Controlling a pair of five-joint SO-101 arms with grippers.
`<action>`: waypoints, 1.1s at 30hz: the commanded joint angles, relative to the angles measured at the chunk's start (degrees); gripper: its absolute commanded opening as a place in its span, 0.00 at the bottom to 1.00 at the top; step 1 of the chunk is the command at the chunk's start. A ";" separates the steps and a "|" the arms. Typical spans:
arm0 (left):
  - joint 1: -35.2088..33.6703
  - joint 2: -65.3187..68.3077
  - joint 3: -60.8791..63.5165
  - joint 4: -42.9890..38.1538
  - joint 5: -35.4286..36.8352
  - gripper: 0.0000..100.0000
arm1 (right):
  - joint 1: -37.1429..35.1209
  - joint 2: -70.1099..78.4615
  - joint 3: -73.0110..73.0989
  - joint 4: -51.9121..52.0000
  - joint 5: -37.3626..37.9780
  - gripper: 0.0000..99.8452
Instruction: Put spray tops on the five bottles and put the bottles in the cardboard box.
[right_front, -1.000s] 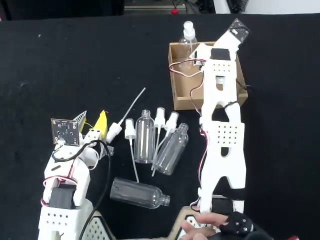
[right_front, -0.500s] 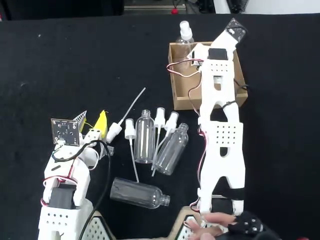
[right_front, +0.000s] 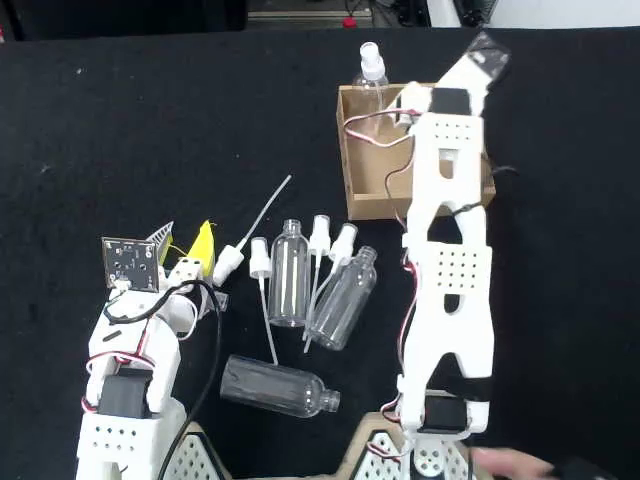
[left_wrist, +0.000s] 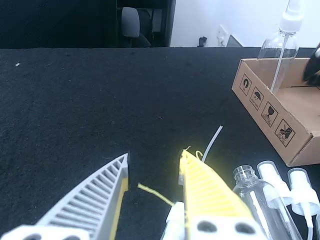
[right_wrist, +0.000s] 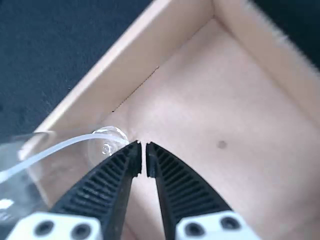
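A clear bottle with a spray top stands upright in the far corner of the cardboard box, the corner nearest the middle of the table, with its white nozzle rising above the box wall. The left wrist view shows this bottle with a spray top against the box wall, its thin tube running down inside it. The right arm stretches forward over the box. Its right gripper points down into the box, its black jaws drawn almost together on nothing, with the tips just beside the bottle's clear base. Nearer the robot, on the black table, lie three bottles without tops. One open bottle and a second open bottle lie side by side with their necks toward the box. A third open bottle lies crosswise closer to the arms. Four loose tops lie around them: a long-tubed top at the left, a second top beside it, and a third top and fourth top between the two side-by-side bottles. The left gripper sits near the long-tubed top. Its jaws, one grey and one yellow, are spread apart and hold nothing.
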 joint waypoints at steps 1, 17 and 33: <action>0.57 -0.26 1.19 0.18 -0.35 0.16 | 2.73 -2.15 -12.88 9.23 2.55 0.01; 0.57 -0.26 1.19 0.35 -0.35 0.16 | 6.33 -16.31 2.42 19.87 20.57 0.03; 0.66 -0.70 1.19 2.29 -0.35 0.16 | -3.34 -70.20 64.66 17.41 39.47 0.12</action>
